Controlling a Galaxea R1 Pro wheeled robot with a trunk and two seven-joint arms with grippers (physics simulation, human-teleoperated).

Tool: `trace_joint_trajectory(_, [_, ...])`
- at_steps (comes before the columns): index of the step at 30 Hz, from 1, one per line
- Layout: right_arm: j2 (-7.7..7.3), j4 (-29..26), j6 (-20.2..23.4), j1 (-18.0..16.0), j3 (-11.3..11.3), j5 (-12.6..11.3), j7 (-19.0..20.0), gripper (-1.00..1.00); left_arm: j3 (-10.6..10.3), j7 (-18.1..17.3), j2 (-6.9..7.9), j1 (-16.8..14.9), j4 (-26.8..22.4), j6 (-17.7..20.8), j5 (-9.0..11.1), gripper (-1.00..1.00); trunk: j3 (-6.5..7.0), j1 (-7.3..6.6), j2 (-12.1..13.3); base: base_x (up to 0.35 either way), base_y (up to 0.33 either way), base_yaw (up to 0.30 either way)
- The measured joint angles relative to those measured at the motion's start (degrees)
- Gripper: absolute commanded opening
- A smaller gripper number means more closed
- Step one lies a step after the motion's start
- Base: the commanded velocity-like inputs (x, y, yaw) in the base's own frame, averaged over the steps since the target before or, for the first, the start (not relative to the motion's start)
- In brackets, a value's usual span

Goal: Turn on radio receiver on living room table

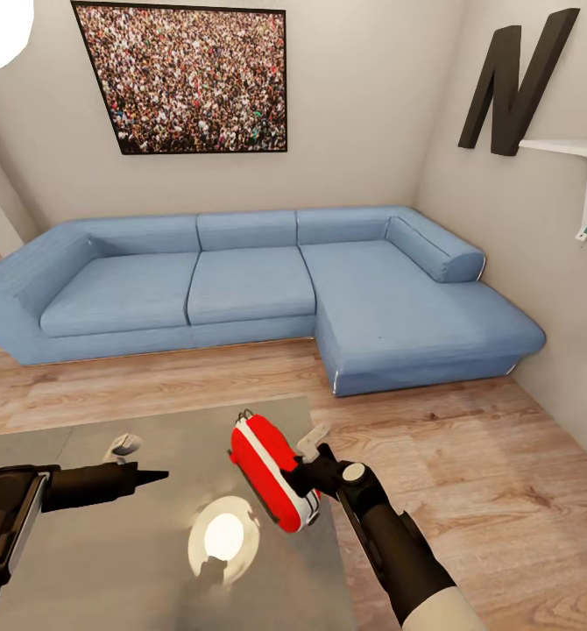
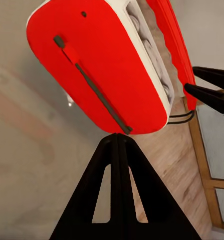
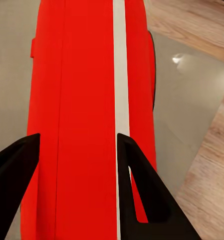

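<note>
Living room [image 1: 364,175]: blue sofa [image 1: 258,289], crowd photo [image 1: 184,79], black letter "N" [image 1: 517,79].
Above the grey table [image 1: 83,561], the right gripper [image 1: 298,478] clasps the red radio [image 1: 272,473]; left gripper [image 1: 153,477] sits closed nearby, empty.

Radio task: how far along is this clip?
Done: robot is at the living-room table, by the sofa. In hand: right gripper is against the radio, its fingers either side; left gripper points at it, shut. Left: no sign it is switched on.
</note>
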Motion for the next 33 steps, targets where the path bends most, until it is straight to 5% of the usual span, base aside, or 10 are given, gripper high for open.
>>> trace_joint_trajectory(16, [0.00,2.7,-0.3,0.0,0.0,0.1,0.0,-1.00,0.0,0.1,-0.02,0.0,0.0,0.0,0.0,-1.00,0.00,0.00,0.0,0.000,0.000,0.000])
trace_joint_trajectory(23, [0.00,6.9,-5.4,0.0,0.1,0.1,-0.1,-1.00,0.0,0.1,0.00,0.0,0.5,-0.1,0.0,-1.00,0.00,0.00,0.0,0.000,0.000,0.000])
trace_joint_trajectory(33, [0.00,8.0,-6.0,0.0,0.1,0.2,0.2,-1.00,0.0,0.1,0.00,0.0,1.2,-0.1,-0.2,-1.00,0.00,0.00,0.0,0.000,0.000,0.000])
